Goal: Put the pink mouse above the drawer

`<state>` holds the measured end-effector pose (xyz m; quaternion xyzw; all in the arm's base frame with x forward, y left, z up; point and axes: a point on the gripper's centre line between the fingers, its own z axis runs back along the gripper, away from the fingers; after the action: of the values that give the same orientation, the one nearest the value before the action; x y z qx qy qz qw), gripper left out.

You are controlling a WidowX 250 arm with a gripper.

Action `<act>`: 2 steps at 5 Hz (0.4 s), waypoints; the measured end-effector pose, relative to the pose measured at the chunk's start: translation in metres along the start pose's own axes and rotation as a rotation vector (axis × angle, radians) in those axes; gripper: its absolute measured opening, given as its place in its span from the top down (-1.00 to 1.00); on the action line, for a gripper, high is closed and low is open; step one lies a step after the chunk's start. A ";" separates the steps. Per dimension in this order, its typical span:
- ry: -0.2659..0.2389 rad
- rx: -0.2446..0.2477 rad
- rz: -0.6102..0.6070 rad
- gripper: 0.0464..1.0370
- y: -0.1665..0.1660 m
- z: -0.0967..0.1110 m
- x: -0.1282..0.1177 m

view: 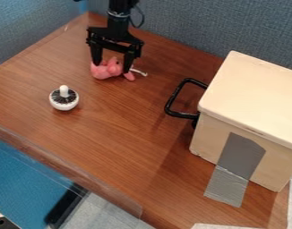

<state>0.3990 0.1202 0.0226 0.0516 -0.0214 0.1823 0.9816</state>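
- Black hand (112,68), open, its fingers astride the pink mouse (103,72).
- Likely light and squashy (plush, I'd guess); best gripped around its plump middle.

The arm (119,22) is finished in black, its narrow, rounded section marked by a small greyish band and flanked by a thin, dark, curved cable (142,19). The black gripper (112,67) is built with angular brackets and two slender fingers (96,54).
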 end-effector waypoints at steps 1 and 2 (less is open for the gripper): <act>0.011 0.014 0.001 -0.30 -0.001 -0.004 -0.004; 0.018 0.012 -0.028 0.19 -0.008 -0.004 -0.007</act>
<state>0.3957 0.1107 0.0178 0.0561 -0.0105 0.1692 0.9839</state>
